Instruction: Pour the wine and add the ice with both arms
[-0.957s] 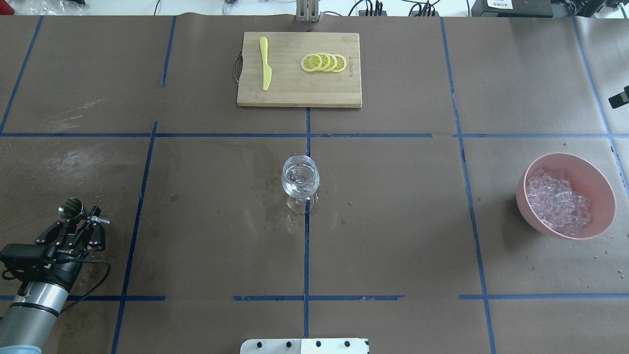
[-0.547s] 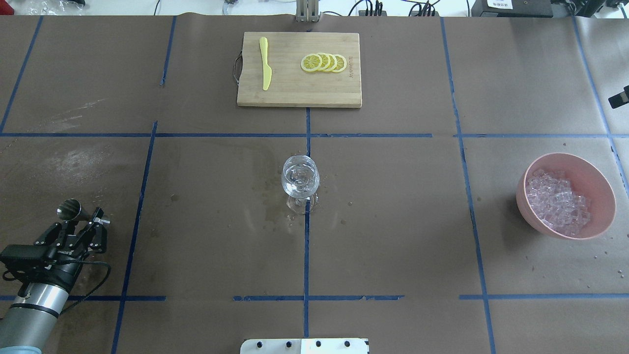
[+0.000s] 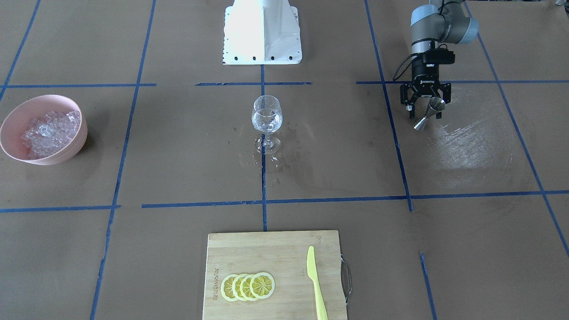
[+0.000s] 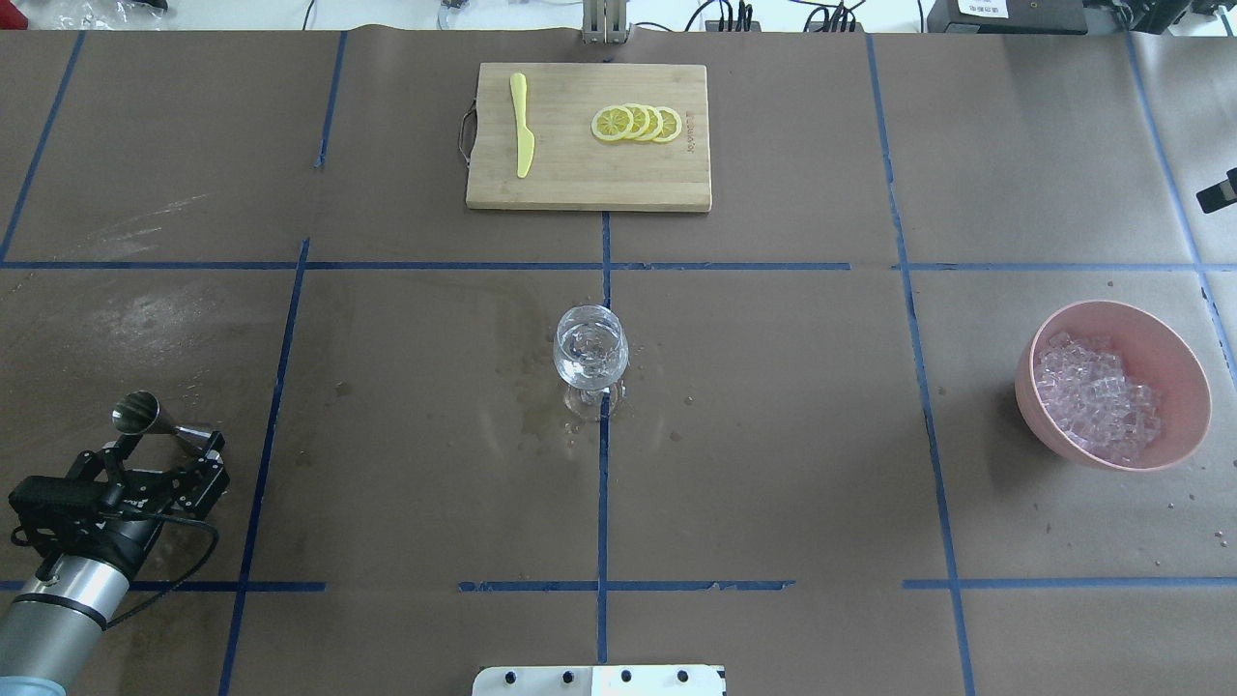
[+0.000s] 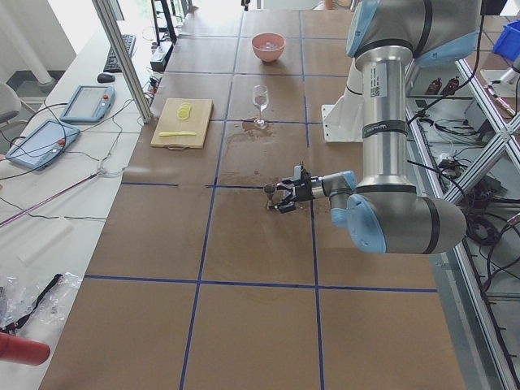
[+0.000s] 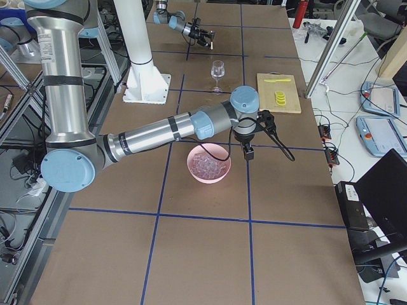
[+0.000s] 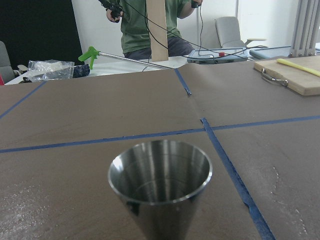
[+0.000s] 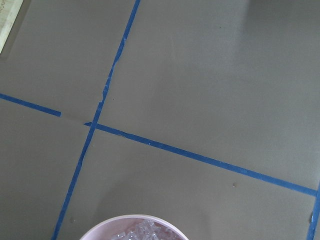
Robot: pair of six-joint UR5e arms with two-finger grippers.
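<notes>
Left end effector (image 4: 166, 452) has let go and backed off toward the robot since half a sec ago. It was wrapped round the steel jigger (image 4: 159, 422); now its fingers look spread, w/ the jigger just ahead of the tips, mouth up. Wrist cam shows the cup upright and dead centre, but its foot's cut off, so can't confirm it's resting on the bench (image 4: 773, 464). Nothing else has budged. Jigger's well off to the robot's left of the stemmed glass (image 4: 590, 348), prob. parked there to keep the lane to the glass free. Glass stands upright mid-bench w/ something clear inside and wet spots round its foot. Looks like the pour's done, my read only. Central spot makes sense, either arm can reach it. Ice (image 4: 1097, 401) is heaped in the pink bowl (image 4: 1174, 358), well off to the robot's right of the glass; can't tell if any's in the glass. Right end effector (image 6: 248, 151) hangs just beside that bowl, on the side away from the robot. It's open. Its wrist cam catches only the bowl's rim at frame bottom, so it's not over the ice yet. Next, I'd guess, right arm shifts over the heap, dips and grabs a chunk. Small, slick pieces, easy to squirt out. Lemon slices (image 4: 638, 124) lie on the board beyond the glass.
</notes>
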